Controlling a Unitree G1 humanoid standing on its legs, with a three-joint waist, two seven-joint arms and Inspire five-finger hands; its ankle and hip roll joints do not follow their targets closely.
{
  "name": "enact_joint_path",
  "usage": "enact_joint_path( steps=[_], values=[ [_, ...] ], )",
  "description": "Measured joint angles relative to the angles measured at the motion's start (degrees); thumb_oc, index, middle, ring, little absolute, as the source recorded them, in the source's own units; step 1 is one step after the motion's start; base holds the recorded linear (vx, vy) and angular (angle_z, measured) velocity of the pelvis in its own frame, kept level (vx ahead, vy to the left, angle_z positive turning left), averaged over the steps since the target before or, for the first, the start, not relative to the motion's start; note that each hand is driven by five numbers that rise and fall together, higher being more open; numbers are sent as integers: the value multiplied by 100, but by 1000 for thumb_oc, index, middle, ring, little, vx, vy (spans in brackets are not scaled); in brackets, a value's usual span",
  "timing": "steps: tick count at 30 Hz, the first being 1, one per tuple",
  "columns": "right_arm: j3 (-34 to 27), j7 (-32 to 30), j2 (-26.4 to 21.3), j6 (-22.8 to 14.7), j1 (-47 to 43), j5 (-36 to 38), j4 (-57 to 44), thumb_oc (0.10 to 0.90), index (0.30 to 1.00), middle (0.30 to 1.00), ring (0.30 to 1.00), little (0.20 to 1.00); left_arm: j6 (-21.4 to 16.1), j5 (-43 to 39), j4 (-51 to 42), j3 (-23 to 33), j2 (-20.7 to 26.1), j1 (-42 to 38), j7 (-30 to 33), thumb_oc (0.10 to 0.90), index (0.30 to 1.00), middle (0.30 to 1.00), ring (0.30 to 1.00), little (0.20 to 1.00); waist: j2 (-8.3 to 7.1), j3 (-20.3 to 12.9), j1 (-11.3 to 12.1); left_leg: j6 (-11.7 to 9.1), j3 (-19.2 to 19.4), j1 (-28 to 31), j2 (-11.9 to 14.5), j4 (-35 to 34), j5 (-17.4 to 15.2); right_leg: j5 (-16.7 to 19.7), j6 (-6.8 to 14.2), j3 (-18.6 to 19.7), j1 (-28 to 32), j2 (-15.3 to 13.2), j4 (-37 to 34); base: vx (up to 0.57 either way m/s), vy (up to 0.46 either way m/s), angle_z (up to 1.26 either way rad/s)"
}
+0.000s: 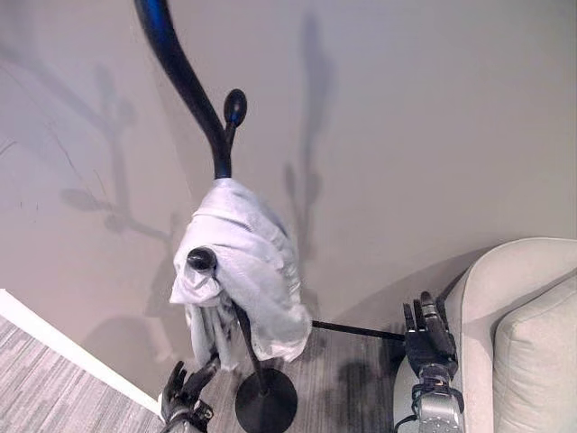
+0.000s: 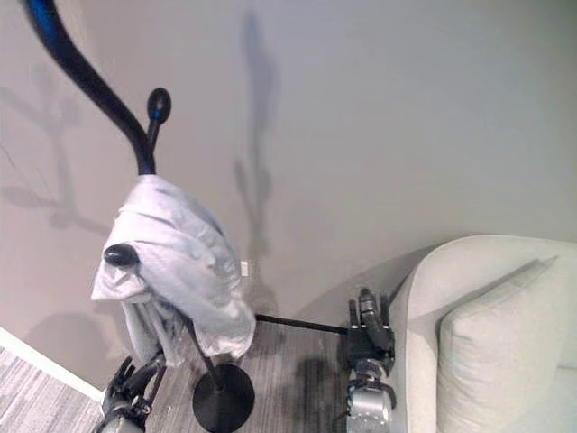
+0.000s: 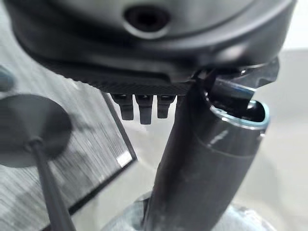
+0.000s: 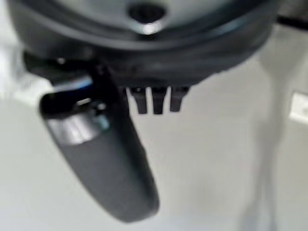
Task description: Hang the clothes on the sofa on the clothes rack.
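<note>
Below, both hands (image 1: 429, 336) low, empty.

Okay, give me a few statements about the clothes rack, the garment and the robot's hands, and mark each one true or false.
1. A pale grey garment hangs on the black clothes rack. True.
2. The right hand is curled round the garment. False: it is open, holds nothing and is beside the sofa.
3. The left hand is low, near the rack's round base. True.
4. The garment lies on the sofa. False: it is draped over the rack.
5. The rack stands in front of a plain wall. True.
</note>
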Motion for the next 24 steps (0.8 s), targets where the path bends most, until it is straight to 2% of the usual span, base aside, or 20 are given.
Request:
enact_joint_path(
  steps=[2,3,5,8,12,14,17,20,24],
  values=[
    [280,138,-329,49,-2,-54,-44,800,900,900,900,900,-16,16,248,-5,10,-26,-170,800,900,900,900,900,-28,1,2,-4,-2,-4,1,1,2,0,0,-5,-2,0,1,0,0,0],
    [631,279,-901,197,-9,-241,-81,800,900,900,900,900,-13,35,606,-16,31,-152,-331,800,900,900,900,900,-11,-14,19,-5,-1,-4,-1,0,2,0,1,-9,-4,-4,9,0,0,0],
    [697,460,-1165,352,-16,-451,-189,800,900,900,900,900,1,60,882,10,41,-243,-438,800,900,900,900,900,-35,-12,22,-5,-1,-14,11,0,2,-1,1,-11,-18,6,15,0,0,0],
    [679,779,-972,383,-109,-671,74,800,900,900,900,900,29,141,1417,28,64,-286,-808,800,900,900,900,900,-104,-30,11,-8,4,-9,41,0,2,-2,1,-7,-20,35,19,0,0,0],
    [633,694,-464,561,-320,-736,1728,800,900,900,900,900,131,233,1801,-97,52,-387,-1133,800,900,900,900,900,-190,-45,86,-15,4,2,58,1,4,-7,-6,-13,-9,51,19,0,0,0],
    [656,464,-319,851,-364,-812,2663,800,900,900,900,900,162,196,1882,-81,33,-443,-1209,800,900,900,900,900,-228,-56,181,-16,-1,-1,59,1,4,-11,-4,-23,-4,54,14,7,-4,2],
    [617,288,-43,1136,-192,-953,3459,800,900,900,900,900,150,2,1898,-28,21,-421,-1283,800,900,900,900,900,-155,47,270,-16,-12,9,46,1,5,-11,-10,-39,18,49,5,0,0,0],
    [695,209,49,1380,-196,-1158,4142,800,900,900,900,900,137,-11,1903,-37,45,-473,-1275,800,900,900,900,900,-147,61,304,-22,-37,4,44,1,10,-13,-8,-74,33,52,-12,16,-12,4],
    [687,135,40,1456,-218,-1341,4277,800,900,900,900,900,90,-5,1861,-131,75,-559,-1133,800,900,900,900,900,-155,58,298,-36,-118,0,30,0,19,-18,-1,-165,79,57,-68,16,-17,11]
  ],
)
